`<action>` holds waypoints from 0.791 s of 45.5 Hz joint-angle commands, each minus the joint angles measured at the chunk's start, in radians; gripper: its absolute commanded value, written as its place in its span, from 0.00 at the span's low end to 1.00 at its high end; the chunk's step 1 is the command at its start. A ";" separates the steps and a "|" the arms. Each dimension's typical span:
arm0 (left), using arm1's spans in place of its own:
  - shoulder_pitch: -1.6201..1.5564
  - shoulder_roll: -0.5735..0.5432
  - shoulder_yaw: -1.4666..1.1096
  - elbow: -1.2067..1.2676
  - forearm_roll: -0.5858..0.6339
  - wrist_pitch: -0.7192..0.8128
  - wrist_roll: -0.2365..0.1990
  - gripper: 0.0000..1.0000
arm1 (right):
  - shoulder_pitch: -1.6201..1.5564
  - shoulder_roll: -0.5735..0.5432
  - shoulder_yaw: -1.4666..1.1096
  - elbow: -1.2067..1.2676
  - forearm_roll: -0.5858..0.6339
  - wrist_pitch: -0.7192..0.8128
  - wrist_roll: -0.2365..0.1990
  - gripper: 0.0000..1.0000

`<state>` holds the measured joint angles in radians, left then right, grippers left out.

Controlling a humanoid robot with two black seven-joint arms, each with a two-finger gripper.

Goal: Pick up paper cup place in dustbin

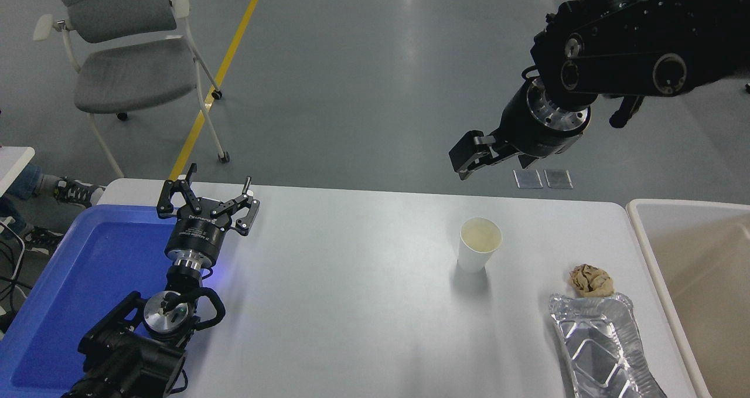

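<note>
The paper cup (479, 244) is small, white and tapered, with a cream inside. It stands upright on the white table, right of centre. The dustbin (691, 204) is a large beige bin with a thick pale rim, at the table's right end and partly cut off by the picture's edge. My right gripper (469, 155) is raised high above the table's far edge, up and beyond the cup and well apart from it; it is seen side-on, with nothing visibly in it. My left gripper (208, 199) is parked at the lower left, open and empty.
A crumpled brown paper ball (592, 281) and a crinkled silver foil tray (603, 345) lie between the cup and the bin. A blue plastic tray (88, 281) sits at the left under the left arm. A grey chair (129, 64) and a person's shoes (70, 190) are beyond the table.
</note>
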<state>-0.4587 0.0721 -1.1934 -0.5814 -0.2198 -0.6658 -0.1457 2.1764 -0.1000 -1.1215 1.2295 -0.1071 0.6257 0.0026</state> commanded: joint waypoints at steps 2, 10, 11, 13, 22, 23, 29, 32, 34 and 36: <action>0.000 0.000 0.000 0.000 0.000 -0.001 0.000 0.99 | -0.104 0.033 -0.018 -0.160 0.092 0.060 -0.061 1.00; 0.000 0.000 0.000 0.000 -0.001 -0.001 0.000 0.99 | -0.098 0.005 -0.086 -0.154 0.066 0.153 -0.058 1.00; 0.000 0.000 0.000 0.000 -0.001 0.000 0.000 0.99 | -0.098 0.000 -0.087 -0.154 0.049 0.160 -0.056 1.00; 0.000 0.000 0.000 0.000 -0.001 -0.001 0.000 0.99 | -0.098 -0.003 -0.078 -0.156 0.008 0.160 -0.053 1.00; 0.000 0.000 0.000 0.000 -0.001 0.000 0.000 0.99 | -0.170 0.046 -0.035 -0.174 -0.020 0.160 -0.053 1.00; 0.000 0.000 0.000 0.000 0.000 0.000 0.000 0.99 | -0.178 0.054 -0.035 -0.183 -0.020 0.149 -0.053 1.00; 0.000 0.000 0.000 0.000 0.000 0.000 0.000 0.99 | -0.253 0.066 -0.034 -0.254 -0.034 0.105 -0.055 1.00; 0.000 0.000 0.000 0.000 0.000 -0.001 0.000 0.99 | -0.288 0.068 -0.032 -0.288 -0.036 0.089 -0.055 1.00; 0.000 0.000 0.000 0.000 -0.001 0.000 0.000 0.99 | -0.316 0.068 -0.034 -0.307 -0.040 0.071 -0.055 1.00; 0.000 0.000 0.000 0.000 0.000 0.000 0.000 0.99 | -0.343 0.068 -0.034 -0.329 -0.042 0.046 -0.056 1.00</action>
<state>-0.4587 0.0721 -1.1934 -0.5814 -0.2203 -0.6663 -0.1457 1.9563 -0.0477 -1.1589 0.9989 -0.1286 0.7362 -0.0505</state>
